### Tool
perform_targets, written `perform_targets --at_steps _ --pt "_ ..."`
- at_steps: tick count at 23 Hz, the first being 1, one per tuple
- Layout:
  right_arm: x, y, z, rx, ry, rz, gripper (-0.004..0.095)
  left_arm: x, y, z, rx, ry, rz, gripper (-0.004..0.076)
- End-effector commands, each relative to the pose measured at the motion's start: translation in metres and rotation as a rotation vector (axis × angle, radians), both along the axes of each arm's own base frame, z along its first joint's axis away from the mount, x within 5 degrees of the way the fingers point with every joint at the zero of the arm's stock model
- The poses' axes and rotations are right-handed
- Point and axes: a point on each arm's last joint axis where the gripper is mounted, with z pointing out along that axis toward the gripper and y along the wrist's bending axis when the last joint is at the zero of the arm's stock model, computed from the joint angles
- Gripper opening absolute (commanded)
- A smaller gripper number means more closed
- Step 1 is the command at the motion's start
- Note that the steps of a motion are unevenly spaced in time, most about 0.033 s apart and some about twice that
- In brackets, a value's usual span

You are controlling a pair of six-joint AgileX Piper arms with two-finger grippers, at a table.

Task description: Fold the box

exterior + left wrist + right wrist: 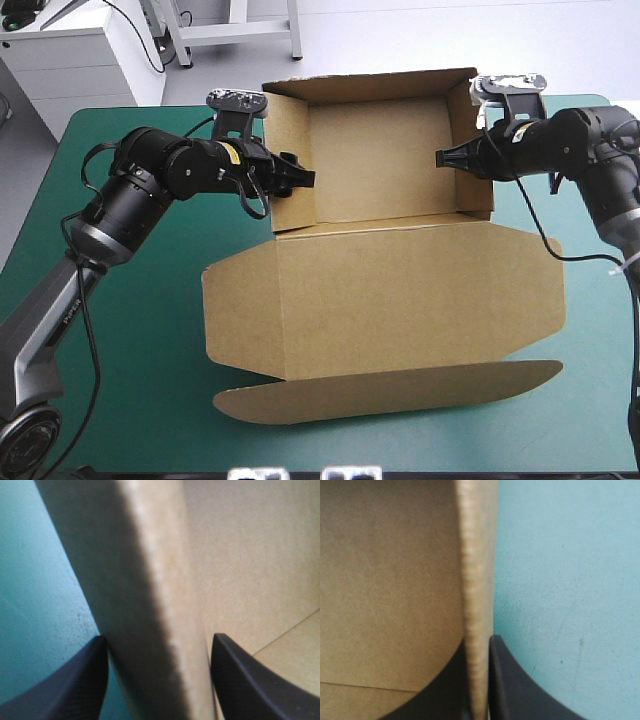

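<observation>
Far half of box (400, 290) already tray, walls up, by table (130, 330) far edge; lid sloping, unfolded; left gripper (308, 178) spread astride left wall, right gripper (440, 158) clamped on right wall.

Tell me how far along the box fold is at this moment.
Done: the brown box has its walls raised into an open tray. In hand: the right hand is shut on the right wall; the left hand stands open astride the left wall. Left: the lid slopes up off the teal-green cover.
</observation>
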Motion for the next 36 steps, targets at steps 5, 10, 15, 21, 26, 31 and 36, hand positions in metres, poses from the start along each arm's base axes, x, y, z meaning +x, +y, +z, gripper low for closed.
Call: perform_targets --at_steps 5,10,15,21,26,31,36 --pt "-0.007 0.002 0.025 0.068 -0.115 0.004 -0.0014 -0.01 0.002 0.028 -0.055 -0.132 -0.036 -0.0003" --pt "-0.003 0.003 0.015 0.042 -0.068 0.028 -0.0014 -0.005 0.0 0.022 -0.039 -0.125 -0.04 -0.0008" --pt "0.003 0.004 0.003 0.008 -0.005 0.039 -0.0013 0.008 -0.008 0.005 -0.007 -0.081 -0.045 -0.0008" --pt "0.034 0.01 -0.052 -0.04 0.237 0.059 -0.0013 0.041 -0.028 -0.054 0.115 0.052 -0.085 -0.0008" --pt "0.055 0.03 -0.098 -0.101 0.38 0.092 -0.0012 0.054 -0.036 -0.097 0.216 0.191 -0.12 -0.0008" --pt "0.061 0.046 -0.111 -0.162 0.367 0.077 -0.0014 0.058 -0.038 -0.112 0.243 0.241 -0.126 -0.0008" --pt "0.064 0.047 -0.124 -0.172 0.421 0.073 -0.0014 0.059 -0.039 -0.117 0.266 0.252 -0.149 0.0017"
